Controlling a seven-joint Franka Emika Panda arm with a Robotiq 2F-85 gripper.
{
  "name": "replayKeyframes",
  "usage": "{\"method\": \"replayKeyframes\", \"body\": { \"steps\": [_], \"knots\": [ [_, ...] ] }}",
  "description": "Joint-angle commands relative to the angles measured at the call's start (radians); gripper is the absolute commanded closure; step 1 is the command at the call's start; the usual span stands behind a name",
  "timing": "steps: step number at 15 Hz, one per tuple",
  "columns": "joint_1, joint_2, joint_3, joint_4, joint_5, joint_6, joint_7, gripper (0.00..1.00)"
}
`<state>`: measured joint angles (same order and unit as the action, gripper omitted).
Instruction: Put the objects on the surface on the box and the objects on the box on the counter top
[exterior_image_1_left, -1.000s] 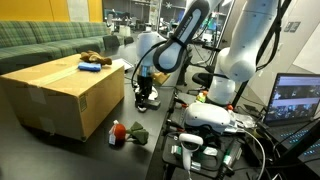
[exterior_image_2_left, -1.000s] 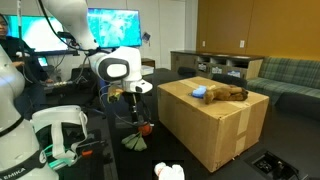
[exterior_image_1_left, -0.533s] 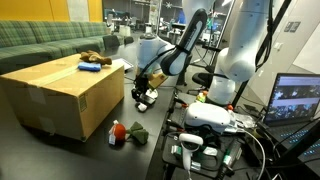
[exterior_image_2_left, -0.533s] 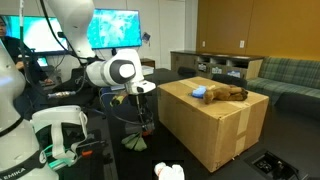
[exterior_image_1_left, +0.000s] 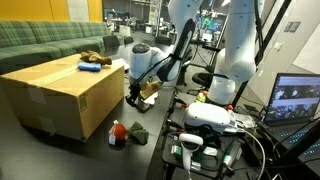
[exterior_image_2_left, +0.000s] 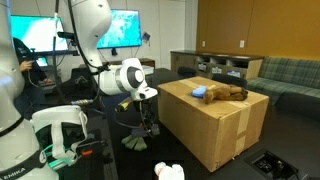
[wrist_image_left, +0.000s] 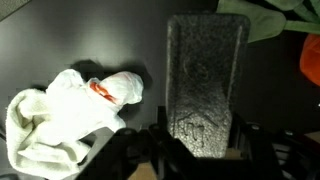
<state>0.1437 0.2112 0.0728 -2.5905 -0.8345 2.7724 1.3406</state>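
hovering over the counter top (exterior_image_1_left: 35, 145), we are holding the pincer (exterior_image_1_left: 136, 97) just beside the side wall of the box (exterior_image_1_left: 60, 100), below its flat top, and we are failing to tell whether the jaws are open or gripping the grey speckled block (wrist_image_left: 205, 80) filling the wrist view right in front of them. a crumpled white cloth (wrist_image_left: 65, 115) with a red mark is lying on the counter top beneath the pincer, off to one side, with a red thing (exterior_image_1_left: 117, 133) and a green thing (exterior_image_1_left: 137, 131) nearby. a brown toy (exterior_image_1_left: 92, 57) and a blue thing (exterior_image_1_left: 90, 67) are resting together on the box, well apart from the pincer.
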Motion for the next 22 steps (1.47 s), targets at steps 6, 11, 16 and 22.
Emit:
{"method": "replayKeyframes", "body": {
  "steps": [6,11,16,22],
  "knots": [
    [0.025,0.104,0.006,0.095,0.009,-0.011,0.058,0.0],
    [-0.023,0.123,0.097,0.092,0.095,0.097,-0.121,0.0],
    [-0.04,0.207,0.178,0.124,0.323,0.227,-0.422,0.0],
    [-0.024,0.292,0.278,0.158,0.655,0.197,-0.749,0.0]
  ]
}}
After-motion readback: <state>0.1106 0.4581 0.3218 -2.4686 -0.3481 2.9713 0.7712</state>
